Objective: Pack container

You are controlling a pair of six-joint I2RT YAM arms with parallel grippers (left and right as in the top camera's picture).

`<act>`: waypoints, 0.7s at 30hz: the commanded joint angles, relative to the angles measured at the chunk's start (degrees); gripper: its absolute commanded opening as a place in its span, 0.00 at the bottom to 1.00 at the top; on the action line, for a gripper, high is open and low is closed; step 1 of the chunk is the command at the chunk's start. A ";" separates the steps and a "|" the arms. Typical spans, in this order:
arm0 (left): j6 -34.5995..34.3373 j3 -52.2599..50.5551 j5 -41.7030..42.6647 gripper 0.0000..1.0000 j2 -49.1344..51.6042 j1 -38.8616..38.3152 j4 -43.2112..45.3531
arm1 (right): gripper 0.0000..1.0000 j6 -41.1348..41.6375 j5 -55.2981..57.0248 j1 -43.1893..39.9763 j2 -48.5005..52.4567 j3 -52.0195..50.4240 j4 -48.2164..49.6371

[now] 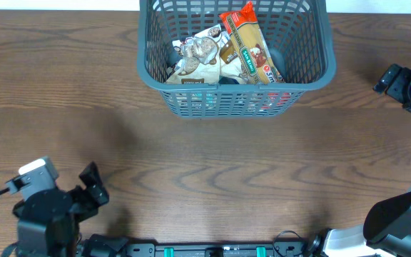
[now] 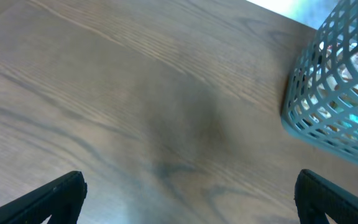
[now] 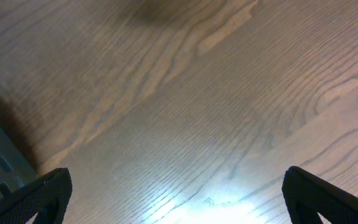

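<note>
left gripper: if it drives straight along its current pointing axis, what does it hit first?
Probably the table: the open left gripper aims down at plain wood, with nothing between its jaws. The container sits right of that line; depth is unclear.

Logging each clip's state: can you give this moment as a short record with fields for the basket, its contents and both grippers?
container: dark grey-blue lattice basket, upright at the far edge of the wooden table
contents: orange pasta packet beside a white and brown packet
left gripper: open, empty, over bare wood, container off to one side
right gripper: open, empty, over bare wood
</note>
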 commanded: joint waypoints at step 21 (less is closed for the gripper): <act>9.62 -33.75 1.53 0.99 -21.20 8.04 35.60 | 0.99 0.63 0.20 -0.04 -0.24 -0.04 -0.09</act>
